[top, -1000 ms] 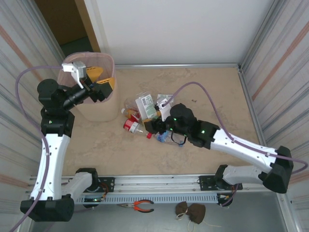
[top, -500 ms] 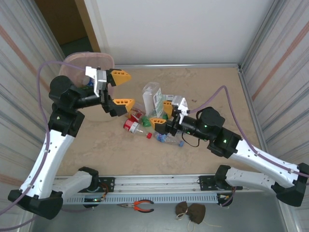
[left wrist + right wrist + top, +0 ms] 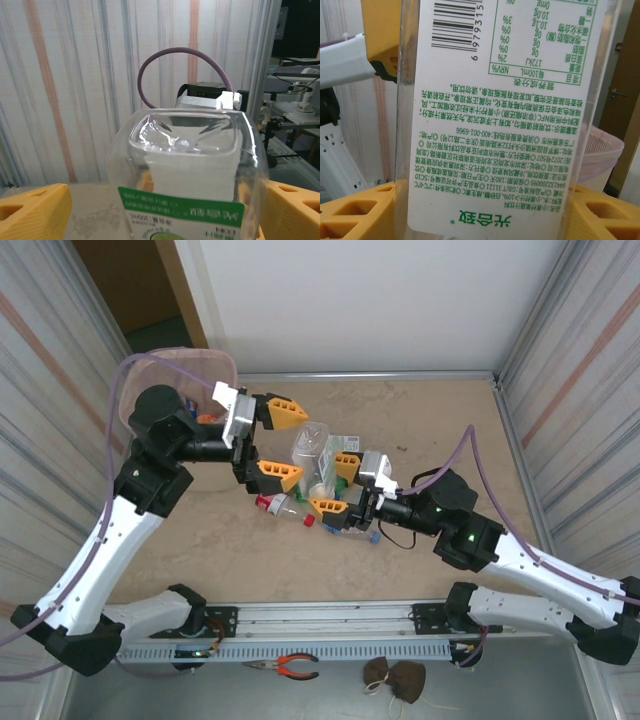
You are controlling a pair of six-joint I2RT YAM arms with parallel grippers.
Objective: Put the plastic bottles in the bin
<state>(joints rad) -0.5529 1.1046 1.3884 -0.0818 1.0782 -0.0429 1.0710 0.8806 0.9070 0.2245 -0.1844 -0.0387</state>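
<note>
My right gripper (image 3: 336, 487) is shut on a clear plastic bottle (image 3: 313, 448) with a white and green label and holds it above the table. In the right wrist view this bottle (image 3: 500, 115) stands between the yellow fingers (image 3: 355, 215) of the gripper (image 3: 480, 217). My left gripper (image 3: 283, 442) is open, one finger on each side of the same bottle's upper end. In the left wrist view the held bottle (image 3: 185, 175) sits between the wide yellow fingers (image 3: 30, 210). More plastic bottles (image 3: 275, 505) lie in a small pile below. The pink bin (image 3: 205, 362) stands at the far left, partly hidden by the left arm.
Striped walls close in both sides and a white wall stands at the back. Orange-handled pliers (image 3: 288, 667) and a brown lump (image 3: 395, 680) lie beyond the near rail. Part of the bin (image 3: 607, 150) is seen behind the bottle in the right wrist view.
The left gripper has swung right, away from the bin, to the bottle. The right gripper has lifted that bottle off the pile.
</note>
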